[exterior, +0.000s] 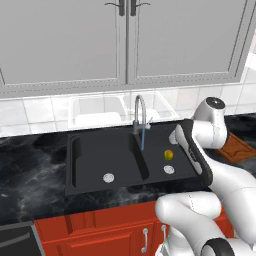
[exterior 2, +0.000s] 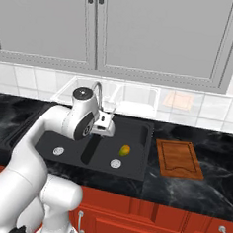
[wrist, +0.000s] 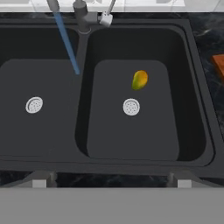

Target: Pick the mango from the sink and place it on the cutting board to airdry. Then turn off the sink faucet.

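The scene is a kitchen with grey wall cabinets [exterior: 125, 40], a white tiled backsplash and a black marbled counter [exterior 2: 220, 146] over red base cabinets. A black double-basin sink [exterior: 80, 165] is set into the counter, and a pale reflection of it shows in the backsplash behind its rear edge. The faucet [exterior: 139, 112] rises at the rear of the sink above the divider, and a thin blue stream of water [wrist: 68, 43] runs from its spout, so the tap is on. The mango [wrist: 139, 80] lies on the floor of the right basin, just behind the round drain [wrist: 131, 107] and apart from it. The cutting board [exterior 2: 178, 158] lies on the counter beside the right edge of the sink and carries nothing. The arm is raised over the front of the sink, with the hand looking down into both basins. The gripper [wrist: 111, 186] has its jaws spread wide and holds nothing; its fingertips [wrist: 40, 183] sit high above the front rim of the sink. The step in hand appears to be the approach to the mango, with no part of the task yet done. The next move calls for shifting the hand toward the rear of the right basin, centring the jaws over the mango, and descending until the fingers straddle it before closing. The fruit is rounded and may roll if touched off-centre.
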